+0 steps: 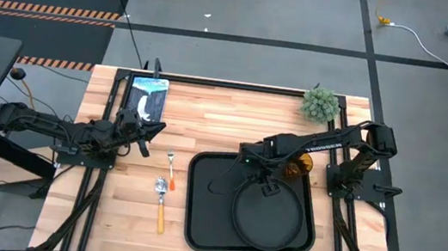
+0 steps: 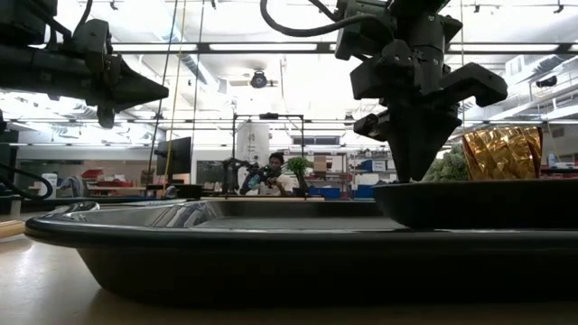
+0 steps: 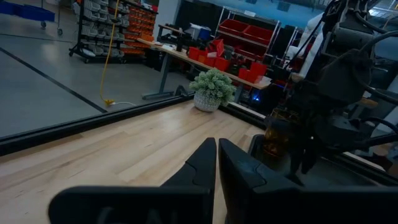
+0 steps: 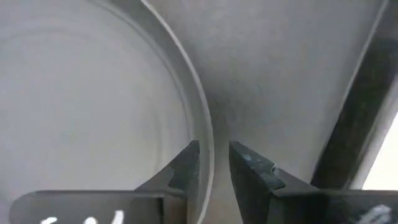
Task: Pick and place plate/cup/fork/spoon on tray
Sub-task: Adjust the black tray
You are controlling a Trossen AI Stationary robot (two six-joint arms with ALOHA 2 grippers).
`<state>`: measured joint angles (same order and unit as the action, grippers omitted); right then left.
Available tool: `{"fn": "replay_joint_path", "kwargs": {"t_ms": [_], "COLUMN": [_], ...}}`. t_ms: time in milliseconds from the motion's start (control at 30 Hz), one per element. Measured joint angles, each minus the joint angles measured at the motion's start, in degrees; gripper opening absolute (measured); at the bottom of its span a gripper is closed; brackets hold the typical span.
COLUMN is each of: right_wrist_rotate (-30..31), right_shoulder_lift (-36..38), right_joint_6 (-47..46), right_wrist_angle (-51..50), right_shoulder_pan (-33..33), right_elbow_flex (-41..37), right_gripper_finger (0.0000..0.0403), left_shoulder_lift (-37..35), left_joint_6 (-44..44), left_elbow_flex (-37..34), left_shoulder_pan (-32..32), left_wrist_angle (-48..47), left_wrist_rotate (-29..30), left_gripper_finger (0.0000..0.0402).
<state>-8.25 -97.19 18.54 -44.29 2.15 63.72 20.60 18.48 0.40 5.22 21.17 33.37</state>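
The round black plate [image 1: 268, 216] lies within the black rectangular tray [image 1: 198, 226]. My right gripper [image 1: 266, 186] points down at the plate's far rim and is partly open over it. The amber cup [image 1: 298, 164] stands in the tray's far right corner; it also shows in the low view [image 2: 502, 152]. The fork [image 1: 171, 163] and the spoon [image 1: 161, 200] lie flat on the wood left of the tray. My left gripper [image 1: 150, 133] is shut and empty above the table's left part. My right gripper straddles the plate's raised rim [image 4: 207, 146] at its far side, one finger [image 4: 185, 167] inside the plate and one [image 4: 252, 169] outside. The fingers come from above, pointing down. The plate sits level inside the tray; whether its bottom rests on the tray floor is hidden by the tray's rim.
A green potted plant [image 1: 320, 104] stands at the far right corner. A blue and white flat item [image 1: 148, 96] lies at the far left. Bare wood lies between the fork and the plant. A person shows far off in the room [image 2: 276, 171].
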Motion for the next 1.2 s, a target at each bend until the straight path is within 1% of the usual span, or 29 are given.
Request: {"fn": "replay_joint_path", "kwargs": {"t_ms": [167,300,433,567,700,967,1067,1200], "right_wrist_rotate": [3.3,4.0,4.7,8.7,11.0,11.8,11.7,11.7], "right_shoulder_lift": [0.0,0.0,-0.6,-4.3,-8.0,-13.6,-14.7,-15.6], "right_joint_6": [-3.1,-4.8,-3.7,-3.7,-3.1,0.2,2.3,2.6], "right_wrist_angle": [2.6,10.4,17.8,25.9,33.4,35.2,36.5,36.2], "right_shoulder_pan": [-1.3,-2.5,-3.0,-3.4,-3.4,-4.1,-4.8,-5.9], "right_elbow_flex": [0.0,0.0,0.0,0.0,0.3,5.8,5.9,5.8], "right_gripper_finger": [0.0103,0.0105,0.0105,0.0105,0.0105,0.0108,0.0108,0.0108], "left_shoulder_lift": [0.0,0.0,0.0,0.0,0.0,0.0,0.0,0.0], "left_joint_6": [0.0,0.0,0.0,0.0,0.0,0.0,0.0,0.0], "left_elbow_flex": [0.0,0.0,0.0,0.0,0.0,0.0,0.0,0.0], "left_shoulder_pan": [0.0,0.0,0.0,0.0,0.0,0.0,0.0,0.0], "left_wrist_angle": [0.0,0.0,0.0,0.0,0.0,0.0,-0.2,-0.6], "left_wrist_rotate": [0.0,0.0,0.0,0.0,0.0,0.0,0.0,0.0], "left_gripper_finger": [0.0025,0.0025,0.0025,0.0025,0.0025,0.0025,0.0025,0.0025]}}
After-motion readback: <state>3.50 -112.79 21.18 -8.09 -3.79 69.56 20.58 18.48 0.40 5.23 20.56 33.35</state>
